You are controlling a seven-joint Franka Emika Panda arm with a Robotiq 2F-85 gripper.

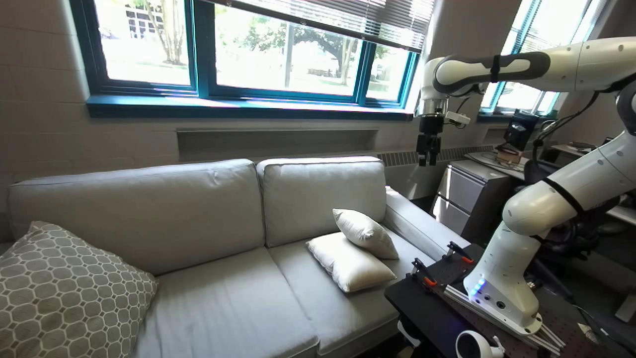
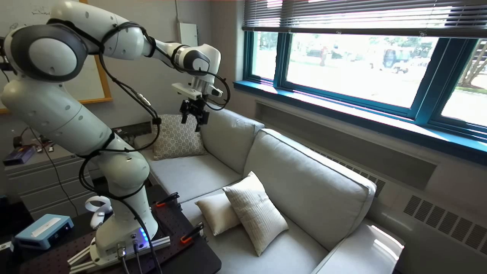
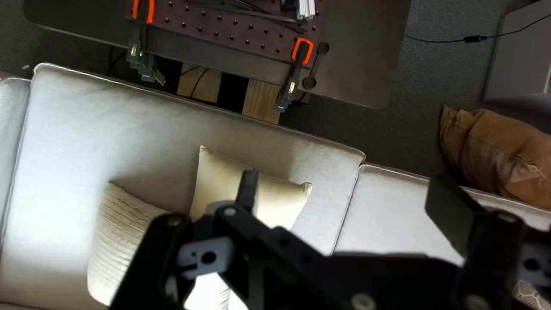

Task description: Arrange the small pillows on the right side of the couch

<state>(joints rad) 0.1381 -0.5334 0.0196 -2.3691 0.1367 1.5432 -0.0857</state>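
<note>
Overexposed window (image 1: pixel 258 59), dim wall (image 1: pixel 42 134), blurred end effector (image 3: pixel 345 199) in wrist view

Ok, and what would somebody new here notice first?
Probably the white robot arm, mounted on a dark table, its open end effector hanging above the couch. Next would come two small cream pillows, close together on one seat cushion, and a larger patterned pillow at the couch's opposite end.

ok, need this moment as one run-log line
gripper: open, empty, above couch | small pillows: same seat cushion, overlapping in both exterior views | patterned pillow: other seat cushion
</note>
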